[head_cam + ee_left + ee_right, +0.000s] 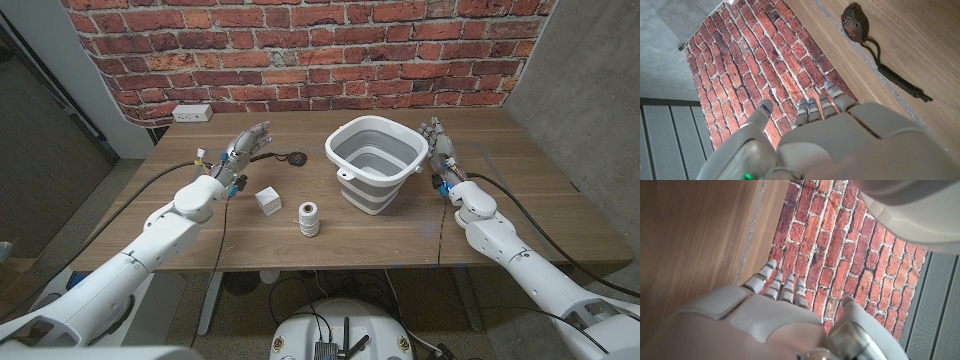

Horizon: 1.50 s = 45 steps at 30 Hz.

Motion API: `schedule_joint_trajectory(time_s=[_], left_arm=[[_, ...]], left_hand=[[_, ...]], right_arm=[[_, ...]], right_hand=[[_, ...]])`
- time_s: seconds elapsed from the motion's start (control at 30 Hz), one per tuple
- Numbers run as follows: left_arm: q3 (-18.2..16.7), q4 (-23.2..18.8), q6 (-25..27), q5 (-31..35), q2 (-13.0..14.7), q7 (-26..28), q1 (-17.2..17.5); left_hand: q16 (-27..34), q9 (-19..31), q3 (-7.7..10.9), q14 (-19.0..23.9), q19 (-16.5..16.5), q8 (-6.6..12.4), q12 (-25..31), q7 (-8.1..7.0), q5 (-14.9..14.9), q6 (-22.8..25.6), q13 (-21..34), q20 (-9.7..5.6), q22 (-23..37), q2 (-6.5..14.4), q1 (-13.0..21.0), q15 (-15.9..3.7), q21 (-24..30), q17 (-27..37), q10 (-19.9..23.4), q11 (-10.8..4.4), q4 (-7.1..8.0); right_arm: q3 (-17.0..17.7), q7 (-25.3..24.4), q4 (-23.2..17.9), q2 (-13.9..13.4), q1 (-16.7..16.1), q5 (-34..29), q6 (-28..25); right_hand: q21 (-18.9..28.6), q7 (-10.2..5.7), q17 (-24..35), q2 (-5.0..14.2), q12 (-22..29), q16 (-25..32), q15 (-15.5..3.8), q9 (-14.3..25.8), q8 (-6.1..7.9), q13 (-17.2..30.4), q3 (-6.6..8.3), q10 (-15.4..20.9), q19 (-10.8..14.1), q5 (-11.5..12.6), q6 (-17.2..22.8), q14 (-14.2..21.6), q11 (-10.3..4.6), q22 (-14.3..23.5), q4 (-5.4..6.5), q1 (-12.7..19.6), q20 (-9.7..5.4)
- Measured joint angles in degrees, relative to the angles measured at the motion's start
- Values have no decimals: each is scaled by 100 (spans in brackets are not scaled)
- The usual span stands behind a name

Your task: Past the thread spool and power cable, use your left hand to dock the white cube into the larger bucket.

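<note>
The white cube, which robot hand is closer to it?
Left. The left hand is up just behind the cube; the right hand is far across, beyond the bucket.

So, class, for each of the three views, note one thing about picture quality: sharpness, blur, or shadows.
Head view: even, soft light, sharp; the white cube and white thread spool cast only faint shadows on the wooden table. Left wrist view: the left hand close to the lens looks soft, while the black cable is crisp. Right wrist view: the right hand is slightly blurred, and the grey collapsible bucket's rim too.
</note>
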Motion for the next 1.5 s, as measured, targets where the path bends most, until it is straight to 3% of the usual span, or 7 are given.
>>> schedule_joint_trajectory(time_s=[0.2,0.43,0.8,0.83,0.9,1.27,1.5], left_arm=[[-85,-320,96,272,234,179,169],[-205,-697,283,616,447,443,406],[-354,-1294,492,879,884,602,676],[-373,-1369,831,1122,958,625,705],[-389,-1428,911,1170,1018,609,730],[-528,-1873,1361,1495,1550,432,901],[-627,-2109,1605,1671,1933,167,996]], left_hand=[[0,28,8,35,8,0,22,-29,0,30,0,7,0,23,67,-34,0,0,31,-31,-54],[0,28,-18,105,100,0,45,-104,0,187,1,-25,0,46,90,-104,0,1,144,-144,-267],[0,28,-9,158,130,0,45,-500,0,364,1,7,0,108,313,-113,0,1,313,-310,-672],[0,28,-7,158,130,0,45,-540,0,366,2,6,0,106,317,-113,0,1,335,-332,-706],[0,27,-10,158,130,0,45,-609,0,402,13,6,-1,126,373,-113,0,2,350,-348,-759],[-1,27,-23,210,152,0,45,-851,22,460,16,-16,-1,13,545,-120,0,12,410,-471,-1019],[-1,27,-63,219,166,0,45,-852,22,399,15,-29,-1,-143,700,-113,0,16,410,-471,-1121]], right_arm=[[-3,38,36,13,21,2,10],[-5,52,60,13,32,7,12],[-5,28,60,5,33,10,10],[5,20,60,-12,29,11,6],[9,11,60,-14,29,11,2],[12,-7,142,2,69,-3,-3],[1,-19,200,27,112,-24,-17]], right_hand=[[0,0,0,0,0,0,0,0,0,0,0,0,0,33,0,0,0,0,0,0,0],[0,0,-26,0,0,0,0,0,0,1,0,0,0,33,0,0,0,0,0,0,0],[0,-10,-52,0,44,23,0,0,35,1,0,0,0,32,72,0,0,-1,0,0,0],[0,-24,-53,0,44,23,1,-1,45,1,0,0,0,32,86,0,0,0,0,0,0],[0,-30,-54,0,44,23,1,0,45,1,0,0,0,32,92,0,0,-1,0,0,0],[0,-41,-79,0,44,23,1,-1,45,1,0,0,0,55,164,0,0,-1,0,0,0],[0,-41,-79,7,44,23,1,-1,45,1,22,0,0,54,164,0,0,-1,22,8,0]])
